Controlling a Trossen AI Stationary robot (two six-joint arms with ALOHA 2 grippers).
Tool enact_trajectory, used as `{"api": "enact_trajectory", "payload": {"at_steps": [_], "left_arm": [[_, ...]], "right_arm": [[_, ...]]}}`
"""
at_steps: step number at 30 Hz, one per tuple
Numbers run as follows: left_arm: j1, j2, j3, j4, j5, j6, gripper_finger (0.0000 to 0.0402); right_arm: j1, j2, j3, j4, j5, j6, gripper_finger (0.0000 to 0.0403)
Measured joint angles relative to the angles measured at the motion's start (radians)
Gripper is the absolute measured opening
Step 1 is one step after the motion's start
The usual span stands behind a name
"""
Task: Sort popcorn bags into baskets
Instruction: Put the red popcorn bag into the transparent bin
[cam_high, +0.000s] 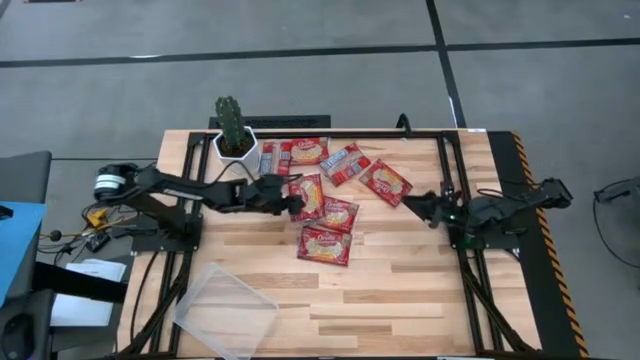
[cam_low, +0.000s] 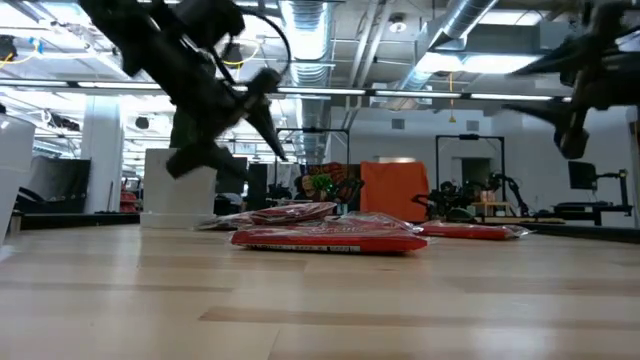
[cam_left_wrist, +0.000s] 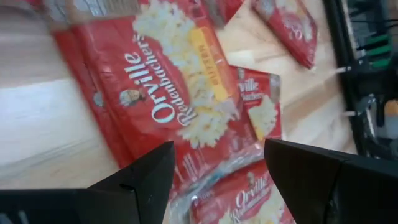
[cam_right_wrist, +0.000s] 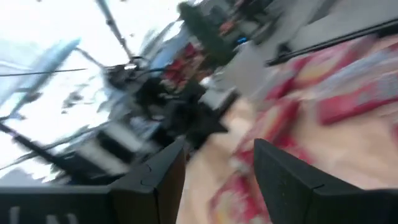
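Wooden surface (cam_high: 400, 290) strewn with popcorn bags (cam_high: 325, 244); left tool (cam_high: 296, 205) spread above them, right tool (cam_high: 412, 203) spread, empty; clear basket (cam_high: 226, 310) apart.

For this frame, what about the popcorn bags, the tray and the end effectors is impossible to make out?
- Exact count of popcorn bags: they overlap in the high view.
- Clear tray: mostly outside the low view.
- Right wrist view: motion blur smears the bags.
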Motion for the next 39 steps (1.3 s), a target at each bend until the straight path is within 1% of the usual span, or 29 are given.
{"api": "enact_trajectory", "payload": {"at_steps": [3, 5, 8, 10, 12, 16, 17, 21, 25, 29, 32, 34, 36, 37, 39], "left_arm": [[0.029, 0.067, 0.0, 0.039, 0.075, -0.001, 0.0236], [0.042, 0.089, 0.0, 0.048, 0.111, -0.007, 0.0236], [0.057, 0.088, 0.0, 0.051, 0.145, 0.006, 0.0236], [0.066, 0.064, 0.0, 0.042, 0.16, 0.02, 0.0236], [0.073, 0.028, 0.0, 0.018, 0.15, 0.03, 0.0236], [0.074, -0.033, -0.001, -0.128, 0.054, 0.029, 0.0236], [0.074, -0.043, -0.001, -0.142, 0.04, 0.03, 0.0236], [0.084, -0.045, 0.0, -0.133, 0.052, 0.059, 0.0236], [0.092, -0.03, -0.002, -0.147, 0.061, 0.087, 0.0236], [0.099, -0.031, -0.001, -0.135, 0.057, 0.099, 0.0236], [0.103, -0.031, -0.001, -0.133, 0.061, 0.113, 0.0236], [0.107, -0.031, -0.016, -0.086, 0.062, 0.117, 0.0236], [0.115, -0.031, -0.061, 0.031, 0.087, 0.106, 0.0236], [0.117, -0.031, -0.086, 0.075, 0.094, 0.086, 0.0236], [0.118, -0.031, -0.139, 0.109, 0.089, 0.041, 0.0235]], "right_arm": [[-0.066, 0.072, 0.012, -0.005, -0.002, 0.004, 0.0186], [-0.11, 0.147, 0.033, -0.008, -0.036, 0.006, 0.0173], [-0.173, 0.261, 0.072, 0.001, -0.111, 0.008, 0.0154], [-0.215, 0.349, 0.103, 0.004, -0.165, 0.007, 0.0143], [-0.254, 0.443, 0.134, 0.012, -0.206, -0.004, 0.0135], [-0.326, 0.641, 0.201, 0.094, -0.262, -0.035, 0.0125], [-0.342, 0.692, 0.221, 0.106, -0.27, -0.038, 0.0123], [-0.401, 0.904, 0.317, 0.113, -0.313, -0.046, 0.0118], [-0.438, 1.1, 0.43, 0.12, -0.389, -0.102, 0.0111], [-0.457, 1.255, 0.542, 0.169, -0.445, -0.181, 0.0102], [-0.476, 1.359, 0.609, 0.165, -0.492, -0.21, 0.0096], [-0.486, 1.424, 0.645, 0.167, -0.528, -0.214, 0.0094], [-0.491, 1.483, 0.675, 0.17, -0.548, -0.214, 0.0093], [-0.494, 1.508, 0.687, 0.176, -0.556, -0.214, 0.0092], [-0.494, 1.555, 0.707, 0.199, -0.583, -0.21, 0.0092]]}}
